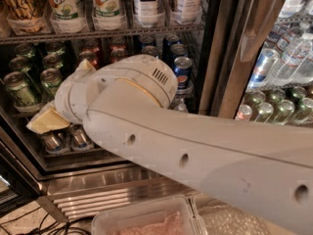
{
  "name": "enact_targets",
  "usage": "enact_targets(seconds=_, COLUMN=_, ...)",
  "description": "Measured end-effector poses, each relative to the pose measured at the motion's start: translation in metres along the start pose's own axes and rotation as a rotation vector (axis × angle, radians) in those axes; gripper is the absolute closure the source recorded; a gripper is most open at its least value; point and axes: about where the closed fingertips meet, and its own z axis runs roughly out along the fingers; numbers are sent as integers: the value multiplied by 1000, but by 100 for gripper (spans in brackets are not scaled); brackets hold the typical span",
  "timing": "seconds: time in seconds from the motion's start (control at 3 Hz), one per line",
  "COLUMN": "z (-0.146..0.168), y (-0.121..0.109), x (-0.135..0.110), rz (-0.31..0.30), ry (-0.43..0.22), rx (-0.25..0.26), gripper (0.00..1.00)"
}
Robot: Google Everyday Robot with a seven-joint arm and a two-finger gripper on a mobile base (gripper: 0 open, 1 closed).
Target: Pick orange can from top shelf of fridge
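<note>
The orange can (pixel 18 5) stands at the far left of the top shelf (pixel 122 32) of the fridge (pixel 112 187). It is glossy orange-gold, and the frame's top edge cuts it off. My gripper (pixel 61 99) sits at the end of the big white arm (pixel 195 151), in front of the middle rack's green cans. It is well below the orange can and a little to its right. The white wrist housing hides most of the gripper.
White-and-green 7UP cans (pixel 66 4) and white tea cans (pixel 146 1) stand to the right of the orange can. Green (pixel 19 87), red (pixel 90 48) and blue cans (pixel 182 67) fill the middle rack. A steel door post (pixel 230 58) and water bottles (pixel 293 58) are on the right. A plastic tub (pixel 146 222) lies below.
</note>
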Motion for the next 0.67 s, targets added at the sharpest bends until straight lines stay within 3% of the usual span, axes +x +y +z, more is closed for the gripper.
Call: enact_targets(seconds=0.67, z=-8, y=0, x=-4, rz=7, ry=-14, rx=28, gripper=0)
